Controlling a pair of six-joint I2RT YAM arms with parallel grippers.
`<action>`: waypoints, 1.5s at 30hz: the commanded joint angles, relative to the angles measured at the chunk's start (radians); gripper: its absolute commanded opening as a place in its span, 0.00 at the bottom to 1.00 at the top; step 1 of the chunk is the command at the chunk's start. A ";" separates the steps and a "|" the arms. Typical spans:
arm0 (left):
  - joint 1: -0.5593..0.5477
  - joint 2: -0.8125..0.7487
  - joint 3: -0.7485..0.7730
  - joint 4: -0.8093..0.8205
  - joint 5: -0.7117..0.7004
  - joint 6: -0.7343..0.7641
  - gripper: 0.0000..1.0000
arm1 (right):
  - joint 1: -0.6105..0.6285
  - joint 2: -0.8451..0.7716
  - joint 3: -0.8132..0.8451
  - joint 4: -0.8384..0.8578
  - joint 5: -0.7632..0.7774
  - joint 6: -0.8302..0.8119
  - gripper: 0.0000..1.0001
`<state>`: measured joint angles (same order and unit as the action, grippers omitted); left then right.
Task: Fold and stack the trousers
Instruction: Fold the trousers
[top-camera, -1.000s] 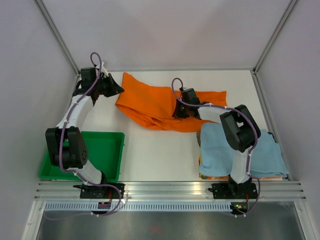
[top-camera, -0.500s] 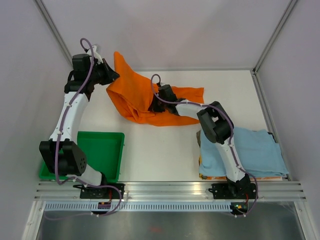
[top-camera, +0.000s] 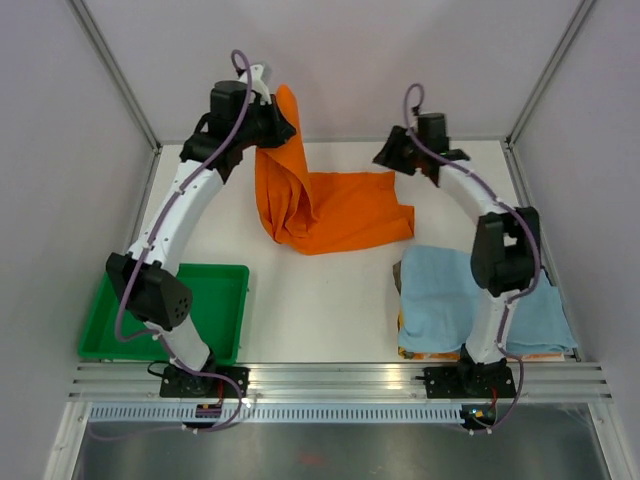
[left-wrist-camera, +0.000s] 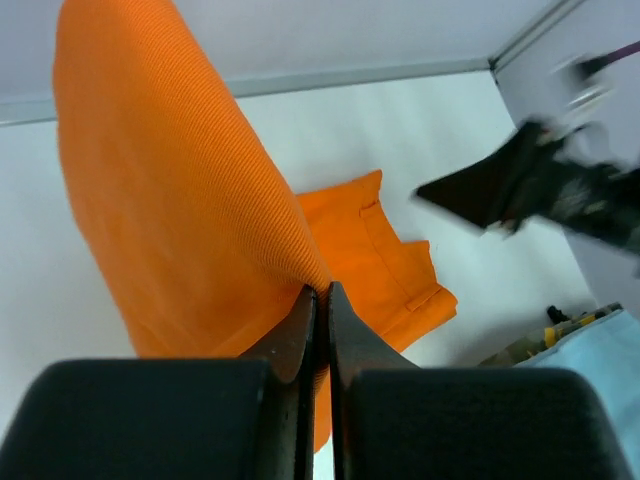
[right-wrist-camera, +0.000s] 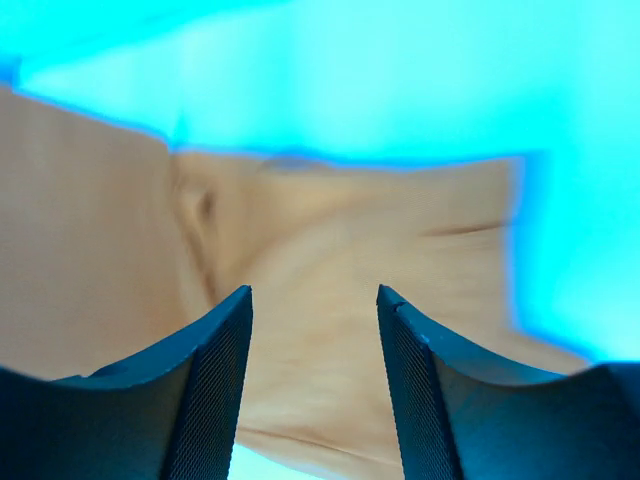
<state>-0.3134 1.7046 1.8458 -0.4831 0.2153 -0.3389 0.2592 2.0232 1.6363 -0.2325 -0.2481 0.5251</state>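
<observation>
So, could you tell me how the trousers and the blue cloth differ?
The trousers are orange, the cloth light blue. The trousers hang rumpled from the left tool at one end; the cloth lies flat and neat, untouched. Both are soft fabric.

No text, label, brand, number or sign can be read in any of the views. The trousers (top-camera: 340, 205), the green tray (top-camera: 243, 300), the light blue cloth (top-camera: 450, 300) and the tabletop (top-camera: 330, 310) all show plain, unprinted surfaces. Any marking on the arm bases (top-camera: 468, 382) at the near edge is too small to make out
</observation>
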 joint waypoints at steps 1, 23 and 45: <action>-0.103 0.058 0.062 0.061 -0.098 0.040 0.02 | -0.115 -0.164 0.014 -0.198 0.042 -0.132 0.60; -0.484 0.586 0.494 -0.077 -0.295 -0.014 0.11 | -0.463 -0.399 -0.335 -0.022 -0.102 -0.053 0.61; -0.314 -0.104 -0.458 0.024 -0.318 -0.282 0.82 | -0.204 -0.310 -0.380 0.042 -0.229 -0.073 0.63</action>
<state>-0.6350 1.6535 1.6115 -0.5056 -0.0929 -0.5430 -0.0090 1.6756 1.2457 -0.2169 -0.4725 0.4747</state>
